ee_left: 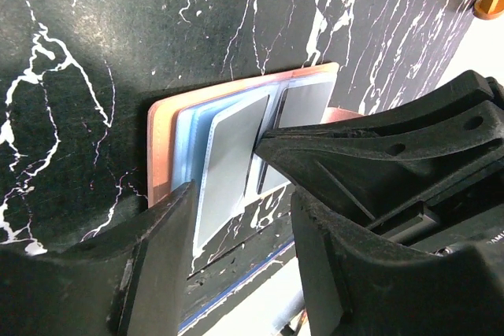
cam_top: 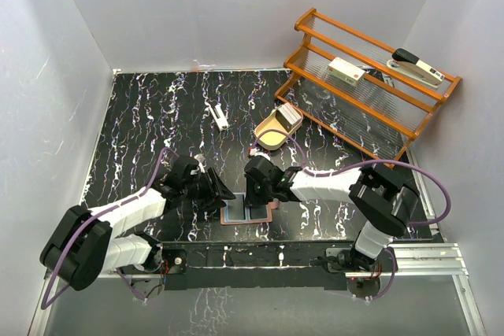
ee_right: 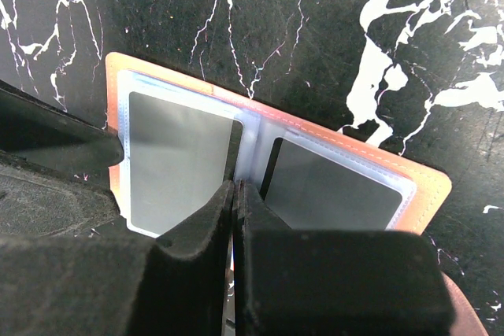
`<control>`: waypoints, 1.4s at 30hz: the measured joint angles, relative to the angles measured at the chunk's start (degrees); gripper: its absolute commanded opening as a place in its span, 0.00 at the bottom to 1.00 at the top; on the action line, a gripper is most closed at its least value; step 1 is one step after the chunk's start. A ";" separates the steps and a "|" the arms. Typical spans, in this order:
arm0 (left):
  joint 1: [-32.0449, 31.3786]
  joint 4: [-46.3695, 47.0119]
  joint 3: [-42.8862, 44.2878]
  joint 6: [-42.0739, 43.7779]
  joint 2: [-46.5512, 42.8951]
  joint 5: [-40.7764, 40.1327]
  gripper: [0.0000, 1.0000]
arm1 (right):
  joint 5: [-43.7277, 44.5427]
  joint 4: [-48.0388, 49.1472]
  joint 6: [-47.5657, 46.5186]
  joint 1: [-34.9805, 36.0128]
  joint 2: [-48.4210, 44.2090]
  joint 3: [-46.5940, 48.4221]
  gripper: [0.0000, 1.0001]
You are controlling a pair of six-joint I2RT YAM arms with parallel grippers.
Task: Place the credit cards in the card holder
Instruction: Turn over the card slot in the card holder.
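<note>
The salmon-brown card holder lies open and flat near the table's front edge. Its pale blue-grey inside faces up, with a grey card in the left clear pocket and another in the right. More whitish credit cards lie in the tan oval tray. My right gripper is shut, its tips down on the holder's middle fold. My left gripper is open and empty at the holder's left edge, with its jaws by the far corner.
An orange wooden rack stands at the back right with a white box and a stapler on it. A small white object lies mid-table. The two grippers are close together over the holder.
</note>
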 measured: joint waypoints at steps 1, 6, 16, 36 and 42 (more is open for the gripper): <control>0.00 0.26 0.02 0.04 0.00 0.04 0.48 | -0.02 0.07 0.00 -0.02 0.00 -0.07 0.00; 0.00 1.81 0.02 0.13 0.59 0.83 0.48 | -0.11 1.53 0.24 -0.04 -0.42 -1.07 0.00; 0.00 2.71 0.00 1.18 1.31 1.14 0.51 | -0.68 3.48 0.48 -0.33 -0.81 -2.40 0.00; 0.00 3.15 0.48 4.11 2.84 3.30 0.35 | -0.83 4.31 0.59 -0.39 -1.01 -2.95 0.00; 0.00 5.75 0.48 3.15 3.41 5.35 0.26 | -0.85 4.26 0.55 -0.39 -1.07 -2.93 0.00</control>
